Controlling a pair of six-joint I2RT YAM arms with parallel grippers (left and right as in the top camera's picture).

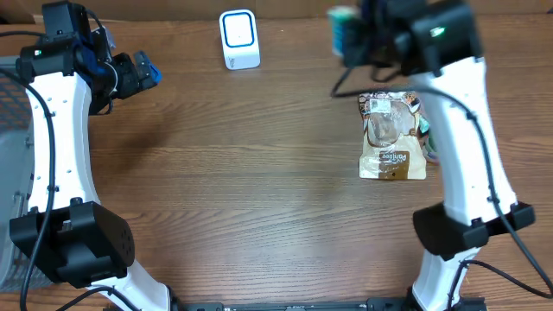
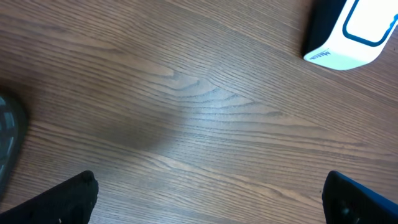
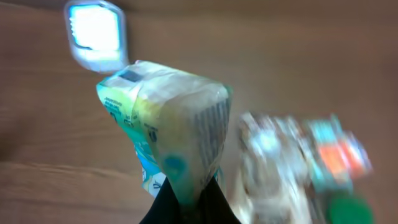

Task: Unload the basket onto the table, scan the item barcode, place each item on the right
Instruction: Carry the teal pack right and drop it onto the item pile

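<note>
On the right side of the surface [image 1: 259, 190], nearest to the arm bases, a brown bag [image 1: 393, 142] lies flat beside the right arm. Something colourful shows from under its right edge, but it is too blurred to name.

Farther, the right claw [image 3: 186, 208] is clamped on the bottom of a green and yellow packet [image 3: 174, 124] and holds it in the air, clear of the surface, towards the far edge. The barcode [image 3: 210, 134] on the packet's side shows in the right wrist view.

The left claw [image 1: 147, 71] hangs near the far left corner. Its fingers [image 2: 71, 199] are wide apart, with only wood between them.

The white scanner [image 1: 239, 39] stands at the far edge, between both claws.
</note>
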